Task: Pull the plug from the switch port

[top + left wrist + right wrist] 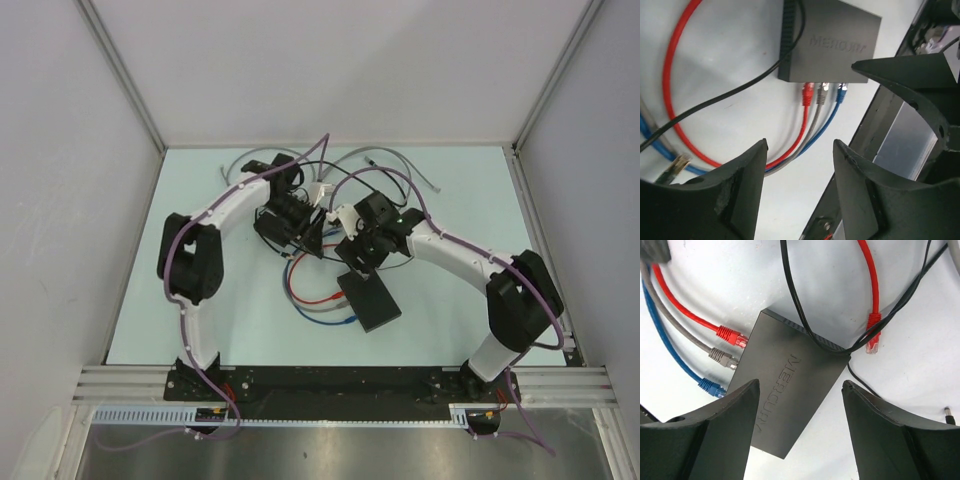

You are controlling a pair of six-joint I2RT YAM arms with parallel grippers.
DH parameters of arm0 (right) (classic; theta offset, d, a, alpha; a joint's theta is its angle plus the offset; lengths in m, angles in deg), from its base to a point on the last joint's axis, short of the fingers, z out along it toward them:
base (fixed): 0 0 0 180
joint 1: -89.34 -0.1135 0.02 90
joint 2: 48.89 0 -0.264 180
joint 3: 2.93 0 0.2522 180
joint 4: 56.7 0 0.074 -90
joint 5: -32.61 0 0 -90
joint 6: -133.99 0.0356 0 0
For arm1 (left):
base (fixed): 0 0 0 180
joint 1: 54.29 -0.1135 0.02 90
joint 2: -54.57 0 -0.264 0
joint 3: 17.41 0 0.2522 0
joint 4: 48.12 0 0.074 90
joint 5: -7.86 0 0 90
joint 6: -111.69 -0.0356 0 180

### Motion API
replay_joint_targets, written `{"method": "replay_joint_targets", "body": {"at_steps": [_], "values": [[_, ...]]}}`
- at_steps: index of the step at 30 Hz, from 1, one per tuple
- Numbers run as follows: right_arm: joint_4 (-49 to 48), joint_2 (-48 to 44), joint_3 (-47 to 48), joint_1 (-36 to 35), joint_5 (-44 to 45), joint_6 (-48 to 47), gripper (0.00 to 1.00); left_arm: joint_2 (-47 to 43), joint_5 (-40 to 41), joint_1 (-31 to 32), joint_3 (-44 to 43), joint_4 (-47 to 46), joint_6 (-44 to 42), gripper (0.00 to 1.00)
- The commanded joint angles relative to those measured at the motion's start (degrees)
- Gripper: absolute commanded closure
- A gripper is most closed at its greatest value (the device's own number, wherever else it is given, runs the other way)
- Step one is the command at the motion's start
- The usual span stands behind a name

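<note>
White arm links (232, 203), black joints (190, 262), purple cables (318, 148), matte black pointed fingers (735, 200)

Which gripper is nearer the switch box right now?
Right. The right gripper hovers directly over the switch, open jaws framing it; the left gripper sits farther off, on the plugged side.

LAYOUT | switch (368, 300) flat on worktop (450, 330), middle, nearer near edge | three plugs (722, 358) side by side in switch's edge facing worktop's left edge | loose plug (873, 335) just beside corner away from them
</note>
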Motion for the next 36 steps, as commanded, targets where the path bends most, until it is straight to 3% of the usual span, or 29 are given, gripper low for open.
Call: {"method": "replay_joint_targets", "body": {"at_steps": [1, 3, 9, 19, 26, 36], "values": [[0.27, -3.9, -1.54, 2.78, -3.09, 1.37, 0.28, -6.83, -6.76, 0.42, 10.25, -19.84, 13.65, 0.41], [0.09, -5.04, -2.86, 4.1, -7.19, 4.53, 0.29, -9.38, -6.85, 1.12, 16.67, -27.3, 18.49, 0.42], [-1.58, -8.91, -7.52, 5.78, -17.06, 6.83, 0.44, -9.05, -7.29, 6.04, 21.61, -28.58, 20.26, 0.44], [-2.37, -8.57, -15.61, 6.48, -14.52, 7.18, 0.6, -0.43, -5.45, 7.81, 20.74, -28.49, 21.59, 0.52], [-3.95, -6.81, -17.02, 5.16, -11.54, 6.92, 0.61, 4.39, -7.02, 7.81, 18.19, -28.14, 22.99, 0.57], [-5.18, -6.01, -18.43, 4.37, -10.83, 6.65, 0.6, 10.99, -15.46, 7.81, 17.22, -27.36, 21.95, 0.71]]}}
